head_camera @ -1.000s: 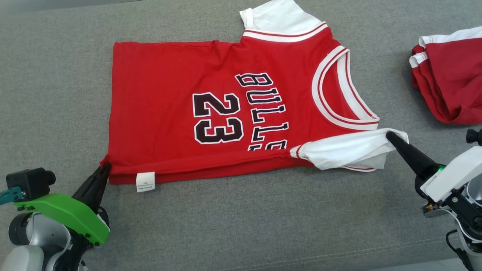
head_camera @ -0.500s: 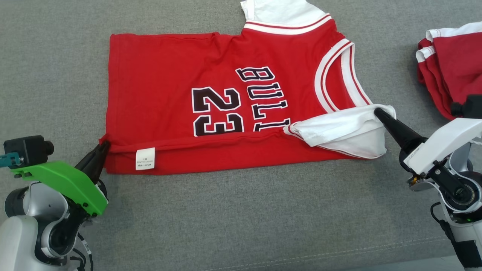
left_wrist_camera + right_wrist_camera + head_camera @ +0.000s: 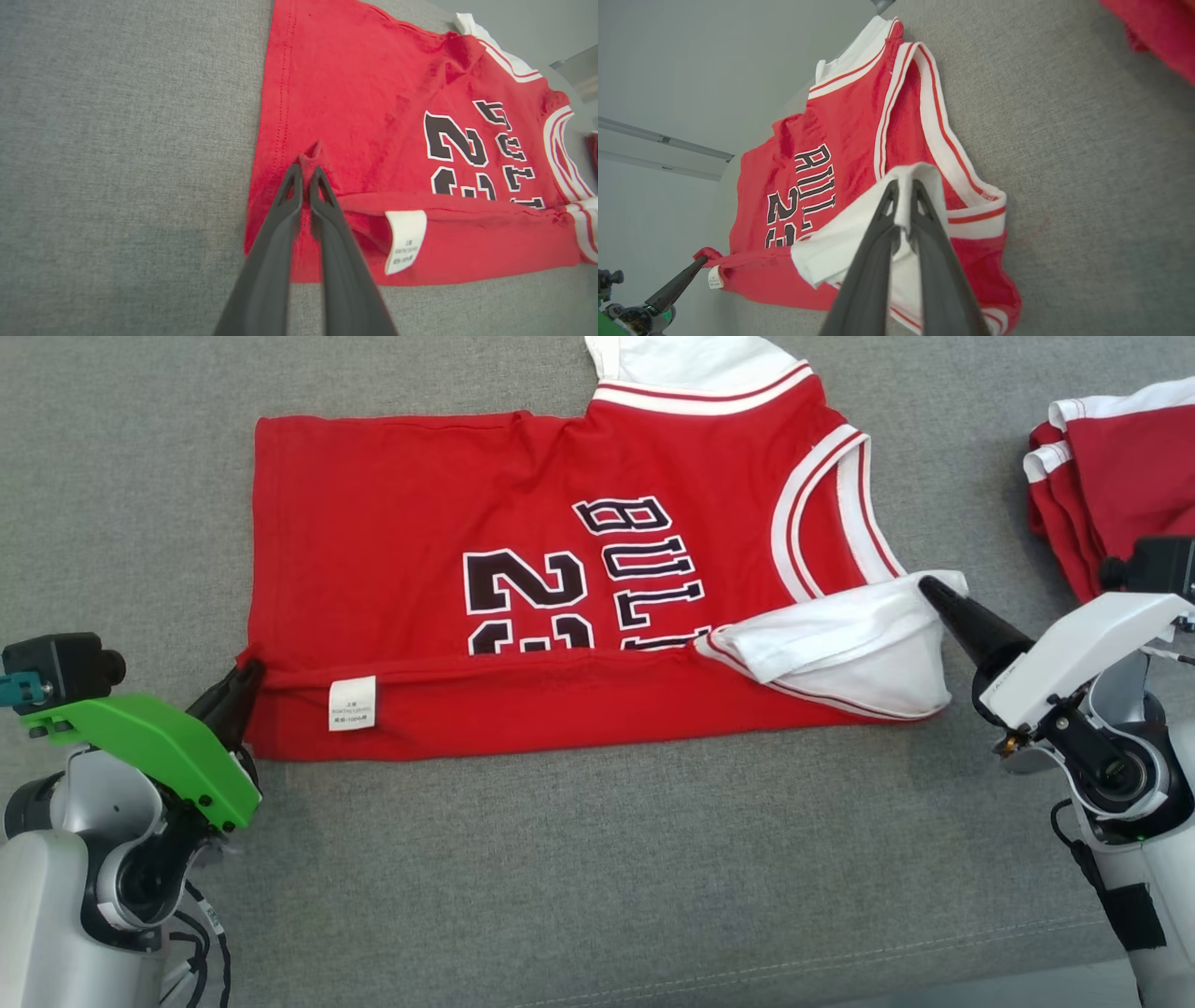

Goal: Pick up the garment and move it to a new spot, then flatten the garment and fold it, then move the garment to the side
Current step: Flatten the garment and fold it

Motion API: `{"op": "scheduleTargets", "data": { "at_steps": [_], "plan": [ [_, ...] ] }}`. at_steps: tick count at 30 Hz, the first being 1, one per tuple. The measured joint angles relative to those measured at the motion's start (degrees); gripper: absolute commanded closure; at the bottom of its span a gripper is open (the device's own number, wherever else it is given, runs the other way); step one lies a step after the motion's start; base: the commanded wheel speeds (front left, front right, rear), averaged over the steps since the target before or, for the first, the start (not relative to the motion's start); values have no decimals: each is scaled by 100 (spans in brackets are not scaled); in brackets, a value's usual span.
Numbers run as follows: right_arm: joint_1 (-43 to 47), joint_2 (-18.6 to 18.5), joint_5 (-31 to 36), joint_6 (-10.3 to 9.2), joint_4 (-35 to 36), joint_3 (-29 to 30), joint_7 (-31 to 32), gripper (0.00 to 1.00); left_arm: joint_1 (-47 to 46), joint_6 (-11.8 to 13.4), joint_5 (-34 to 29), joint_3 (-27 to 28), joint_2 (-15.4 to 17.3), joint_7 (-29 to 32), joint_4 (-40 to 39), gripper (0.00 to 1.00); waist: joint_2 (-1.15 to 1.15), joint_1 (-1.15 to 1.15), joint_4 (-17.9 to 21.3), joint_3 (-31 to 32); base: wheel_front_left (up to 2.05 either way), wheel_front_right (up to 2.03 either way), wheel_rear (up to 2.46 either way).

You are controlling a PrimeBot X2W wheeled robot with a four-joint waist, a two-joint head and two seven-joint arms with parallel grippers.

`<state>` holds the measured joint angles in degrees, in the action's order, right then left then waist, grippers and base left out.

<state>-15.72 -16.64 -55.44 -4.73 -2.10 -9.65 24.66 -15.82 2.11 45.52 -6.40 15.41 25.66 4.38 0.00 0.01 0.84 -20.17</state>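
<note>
A red jersey, the garment (image 3: 560, 569), lies flat on the grey cloth surface with black "23" lettering and white trim. Its near edge is folded up over the body, the white label (image 3: 352, 703) facing up. My left gripper (image 3: 250, 670) is shut on the red hem corner at the garment's left end; the left wrist view has that gripper (image 3: 306, 170) pinching a tuft of the red garment (image 3: 373, 116). My right gripper (image 3: 926, 584) is shut on the white sleeve (image 3: 840, 644) at the right end; the right wrist view shows white cloth between that gripper's (image 3: 904, 184) fingers.
A second red and white garment (image 3: 1111, 476) lies bunched at the far right, close behind my right arm. The grey cloth surface (image 3: 597, 877) stretches bare in front of the jersey, with a seam near its front edge.
Both grippers have carried the near edge farther across the jersey. The fold now covers part of the "3" and more of the lettering.
</note>
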Motion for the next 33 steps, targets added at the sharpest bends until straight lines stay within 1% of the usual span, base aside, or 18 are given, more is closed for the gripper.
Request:
{"op": "scheduleTargets", "data": {
  "at_steps": [1,3,8,12,15,18,20,23,25,27,28,29,31,33],
  "plan": [
    [-59,8,59,-2,-70,-2,-46,0,-11,0,-1,15,0,-9,36,0,0,0,10,0,0,0,0],
    [-180,30,146,-48,-175,-23,-110,0,-40,68,-1,79,9,-8,93,0,0,0,39,2,0,0,0],
    [-419,126,328,-42,-312,-7,-454,0,-80,120,103,213,-79,-12,162,0,0,0,106,-13,0,0,0],
    [-626,189,559,-34,-465,10,-793,0,-130,227,246,826,-82,-435,73,0,0,-1,176,15,0,0,0],
    [-659,155,691,-26,-556,113,-1065,0,-224,245,270,1078,-11,-639,-78,0,0,0,229,52,0,0,0],
    [-654,9,878,83,-554,103,-1268,0,-193,245,268,1223,33,-824,-280,0,0,0,274,77,0,0,0],
    [-614,-126,1080,156,-526,93,-1443,0,-112,241,269,1216,26,-884,-365,0,0,0,293,82,0,0,0],
    [-426,-342,1335,222,-480,87,-1662,0,247,191,389,1152,-189,-891,-432,0,0,0,290,90,0,0,0],
    [-183,-364,1349,225,-476,98,-1744,0,531,137,567,1076,-397,-878,-426,0,0,-1,274,93,0,0,0],
    [143,-348,1318,278,-481,62,-1758,0,728,85,806,985,-620,-856,-402,0,0,-1,245,97,0,0,0],
    [304,-330,1299,313,-487,23,-1757,0,806,69,831,973,-677,-856,-388,0,0,-1,229,99,0,0,0],
    [443,-296,1285,322,-497,-20,-1756,0,882,44,831,985,-681,-857,-375,0,0,-1,215,100,0,0,0],
    [645,-250,1248,427,-508,-180,-1745,0,1004,44,838,1066,-647,-859,-355,0,0,-1,202,92,0,0,0],
    [755,-185,1251,479,-534,-312,-1705,0,1102,44,872,1131,-609,-858,-344,0,0,-1,202,75,0,0,0]
  ]
}}
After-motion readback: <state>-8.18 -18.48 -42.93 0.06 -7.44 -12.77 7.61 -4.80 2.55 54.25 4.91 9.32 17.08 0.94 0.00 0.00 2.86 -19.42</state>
